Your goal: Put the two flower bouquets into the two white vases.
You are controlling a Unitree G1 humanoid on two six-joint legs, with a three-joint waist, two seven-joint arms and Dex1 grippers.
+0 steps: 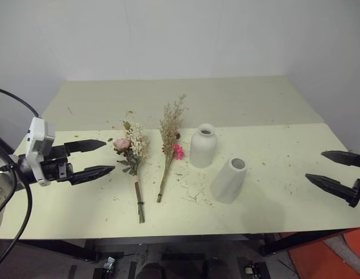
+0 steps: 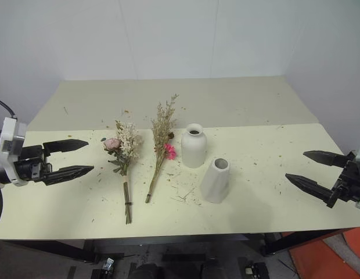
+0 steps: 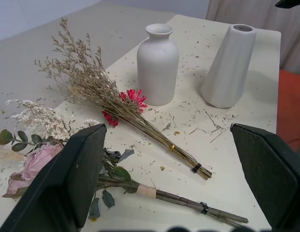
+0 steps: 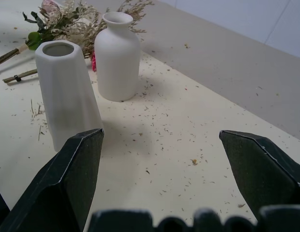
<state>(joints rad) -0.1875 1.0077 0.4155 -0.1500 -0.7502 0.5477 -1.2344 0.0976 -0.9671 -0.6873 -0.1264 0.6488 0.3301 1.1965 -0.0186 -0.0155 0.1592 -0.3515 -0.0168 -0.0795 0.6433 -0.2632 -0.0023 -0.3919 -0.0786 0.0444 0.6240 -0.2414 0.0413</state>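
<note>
Two bouquets lie flat on the cream table [image 1: 273,145]: a cream-white bunch with a pale pink rose [image 1: 132,152] and, to its right, a tan grass bunch with a magenta daisy [image 1: 170,142]. Right of them stand two white vases, a rounded bottle vase [image 1: 203,146] and a tapered cone vase [image 1: 229,180], both upright. My left gripper [image 1: 94,157] hovers open just left of the rose bunch, holding nothing. At the table's right edge my right gripper [image 1: 333,168] is open and holds nothing, well apart from the cone vase.
Dried flower crumbs litter the tabletop around the bouquets and vases. A white wall rises behind the table's far edge. An orange object [image 1: 325,258] shows on the floor below the table's front right corner.
</note>
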